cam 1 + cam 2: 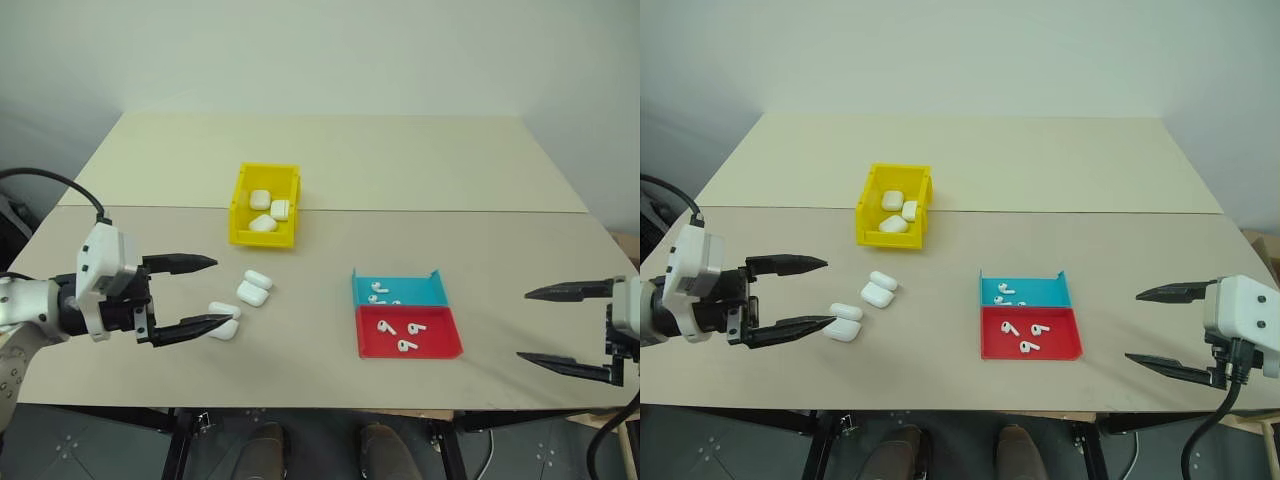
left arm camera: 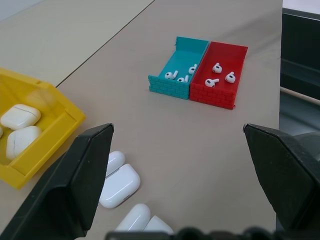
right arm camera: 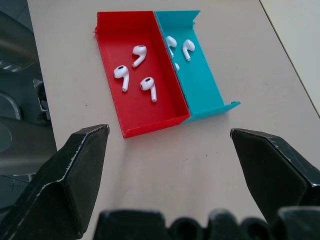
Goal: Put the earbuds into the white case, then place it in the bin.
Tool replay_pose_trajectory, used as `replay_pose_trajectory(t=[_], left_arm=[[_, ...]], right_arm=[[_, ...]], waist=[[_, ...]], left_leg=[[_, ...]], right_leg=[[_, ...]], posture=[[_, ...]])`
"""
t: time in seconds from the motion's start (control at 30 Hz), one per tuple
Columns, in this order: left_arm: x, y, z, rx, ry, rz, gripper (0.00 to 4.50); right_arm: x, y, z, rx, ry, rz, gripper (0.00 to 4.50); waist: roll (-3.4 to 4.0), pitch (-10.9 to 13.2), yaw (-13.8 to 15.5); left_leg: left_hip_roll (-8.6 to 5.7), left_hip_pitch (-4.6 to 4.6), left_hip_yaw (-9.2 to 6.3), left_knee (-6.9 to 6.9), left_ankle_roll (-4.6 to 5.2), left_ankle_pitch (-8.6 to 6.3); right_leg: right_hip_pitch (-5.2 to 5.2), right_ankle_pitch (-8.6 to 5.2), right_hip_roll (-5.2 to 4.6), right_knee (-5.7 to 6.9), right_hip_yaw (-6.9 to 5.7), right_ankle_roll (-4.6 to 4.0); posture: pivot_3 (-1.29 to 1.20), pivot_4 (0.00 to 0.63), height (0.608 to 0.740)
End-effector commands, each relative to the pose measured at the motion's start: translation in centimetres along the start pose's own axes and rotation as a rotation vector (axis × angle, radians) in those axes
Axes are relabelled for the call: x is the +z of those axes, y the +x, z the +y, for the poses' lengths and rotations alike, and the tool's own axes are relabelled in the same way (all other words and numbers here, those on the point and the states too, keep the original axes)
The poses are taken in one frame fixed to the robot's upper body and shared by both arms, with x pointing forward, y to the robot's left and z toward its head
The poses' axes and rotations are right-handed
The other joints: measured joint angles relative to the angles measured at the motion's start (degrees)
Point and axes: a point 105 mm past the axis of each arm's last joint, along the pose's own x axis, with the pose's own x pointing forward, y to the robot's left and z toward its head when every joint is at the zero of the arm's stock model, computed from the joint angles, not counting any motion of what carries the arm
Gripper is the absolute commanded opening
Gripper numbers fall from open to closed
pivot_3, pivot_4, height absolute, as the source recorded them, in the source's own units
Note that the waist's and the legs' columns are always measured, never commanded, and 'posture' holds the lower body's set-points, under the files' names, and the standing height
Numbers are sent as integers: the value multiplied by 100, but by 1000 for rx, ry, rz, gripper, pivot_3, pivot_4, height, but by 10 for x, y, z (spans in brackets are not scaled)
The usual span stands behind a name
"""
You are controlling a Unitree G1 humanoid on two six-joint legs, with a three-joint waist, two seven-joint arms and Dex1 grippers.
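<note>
Two white cases (image 1: 252,293) lie loose on the table left of centre, lids open. The yellow bin (image 1: 262,238) stands behind them and holds three more cases (image 1: 263,223). White earbuds (image 1: 386,326) lie in the red tray (image 1: 440,335), and others (image 1: 377,289) lie in the teal tray (image 1: 415,290) right behind it. My left gripper (image 1: 222,291) hovers open just left of the loose cases, its lower fingertip over the nearest one, holding nothing. At the right table edge my right gripper (image 1: 523,325) is open and empty, pointing toward the trays (image 3: 145,82).
A seam crosses the tabletop (image 1: 450,211) under the bin. Bare surface lies between the loose cases and the trays, and between the trays and my right gripper. The front table edge runs close below both grippers.
</note>
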Motion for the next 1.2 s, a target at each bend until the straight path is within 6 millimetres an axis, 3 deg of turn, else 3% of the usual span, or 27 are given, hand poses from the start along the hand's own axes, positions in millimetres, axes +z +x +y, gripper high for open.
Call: replay_pose_trajectory(t=[0.03,0.33,0.5,0.63,0.77,0.93,1.07,1.2], left_arm=[[5,-1,-3,-14,47,2,4500],[3,3,4,159,90,61,4500],[-1,7,14,377,169,218,4500],[1,13,12,442,61,288,4500],[-8,18,19,515,-97,479,4500],[-6,23,34,518,-179,567,4500],[-4,17,15,389,-239,665,4500],[-21,8,-1,456,-355,759,4500]], right_arm=[[11,-5,-7,-37,-58,-13,4488],[8,-3,-10,-31,-50,-6,4488],[5,-1,-15,-33,-44,-1,4488],[6,-2,-16,-26,-31,2,4488],[1,-1,-12,-18,-5,23,4488],[-3,1,-11,-12,30,53,4488],[-4,-1,-9,-22,60,69,4488],[-8,3,-1,-3,86,71,4488]], waist=[[0,0,-3],[-1,0,1],[-2,1,0],[-3,2,3],[-5,3,53],[-10,4,13],[-20,10,-49],[-19,10,-34]], left_leg=[[0,0,0,0,0,0],[0,0,0,0,0,0],[-1,1,0,0,0,0],[0,2,-2,1,0,0],[-1,1,-13,4,-1,1],[-19,7,-25,7,-3,3],[3,2,-56,1,-3,2],[4,2,-54,-12,-6,1]], right_leg=[[0,0,0,0,0,0],[1,2,-2,-1,1,-2],[2,10,-1,-1,2,-14],[3,10,2,0,3,-10],[8,0,12,2,3,25],[18,0,20,3,7,33],[1,10,25,6,22,13],[-9,22,5,11,32,-7]], posture=[[0,150,740],[0,150,740],[0,150,740],[0,150,740],[0,150,740],[0,150,740],[0,150,740],[0,150,740]])
